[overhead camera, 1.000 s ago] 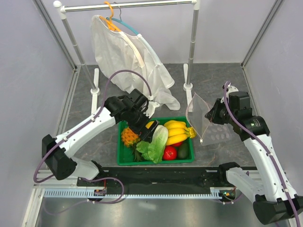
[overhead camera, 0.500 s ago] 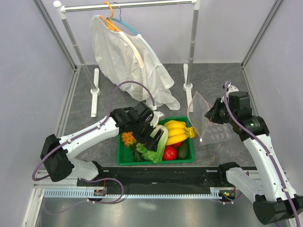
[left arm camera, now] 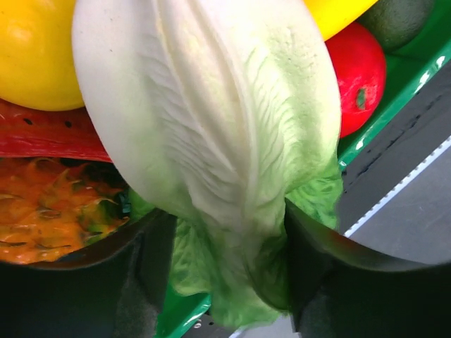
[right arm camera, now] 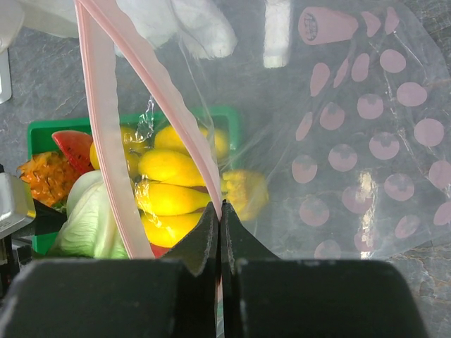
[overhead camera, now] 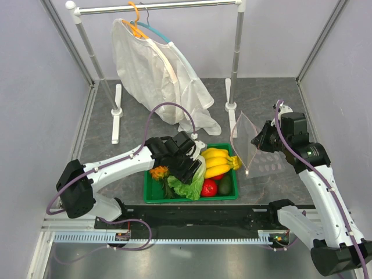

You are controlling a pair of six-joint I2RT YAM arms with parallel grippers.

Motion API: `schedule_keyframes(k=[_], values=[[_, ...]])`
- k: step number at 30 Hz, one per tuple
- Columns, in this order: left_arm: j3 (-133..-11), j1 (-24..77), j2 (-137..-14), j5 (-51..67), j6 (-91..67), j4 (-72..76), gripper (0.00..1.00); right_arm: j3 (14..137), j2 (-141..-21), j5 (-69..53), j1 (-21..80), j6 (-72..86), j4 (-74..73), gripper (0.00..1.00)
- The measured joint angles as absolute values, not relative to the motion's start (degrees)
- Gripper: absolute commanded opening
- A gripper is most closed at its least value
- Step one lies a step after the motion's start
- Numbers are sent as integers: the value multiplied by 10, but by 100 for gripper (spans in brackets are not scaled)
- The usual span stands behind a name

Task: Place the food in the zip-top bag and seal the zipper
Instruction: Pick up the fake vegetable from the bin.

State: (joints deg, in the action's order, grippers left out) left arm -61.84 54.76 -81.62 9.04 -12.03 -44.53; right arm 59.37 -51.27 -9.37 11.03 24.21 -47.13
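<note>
The tray [overhead camera: 192, 199] sits on the bench [overhead camera: 267, 99] at the near middle, between the two arms. Inside it the pineapple [overhead camera: 157, 172] lies at the left and the lettuce [overhead camera: 189, 186] in the near middle. The tomato [overhead camera: 209, 188] touches the lettuce's right side, and the avocado [overhead camera: 225, 185] is in the near right corner. The banana bunch [overhead camera: 216, 163] fills the far right. The round fruit [left arm camera: 35, 49] lies just beside the lettuce. The left pincer [left arm camera: 229, 225] stands over the lettuce, one finger on each side. Right of the tray hangs the zip-top bag [overhead camera: 247, 145], its zipper [right arm camera: 106, 141] nipped in the right pincer [right arm camera: 218, 211]. Far behind, the garment [overhead camera: 157, 70] hangs from the rack [overhead camera: 157, 7], its hem reaching the bench just behind the tray.
</note>
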Motion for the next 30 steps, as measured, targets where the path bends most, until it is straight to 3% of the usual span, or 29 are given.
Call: schedule_keyframes(k=[5, 11, 22, 30], values=[[-619, 547, -817, 92, -117, -450, 28, 593, -512, -94, 110, 241, -471, 0], [-663, 547, -811, 104, -93, -500, 5, 588, -509, -98, 110, 237, -471, 0], [-865, 547, -817, 292, -25, -617, 2, 568, -467, -150, 110, 175, -454, 0], [-1004, 555, -900, 435, -30, -635, 2, 548, -427, -204, 110, 122, -449, 0]])
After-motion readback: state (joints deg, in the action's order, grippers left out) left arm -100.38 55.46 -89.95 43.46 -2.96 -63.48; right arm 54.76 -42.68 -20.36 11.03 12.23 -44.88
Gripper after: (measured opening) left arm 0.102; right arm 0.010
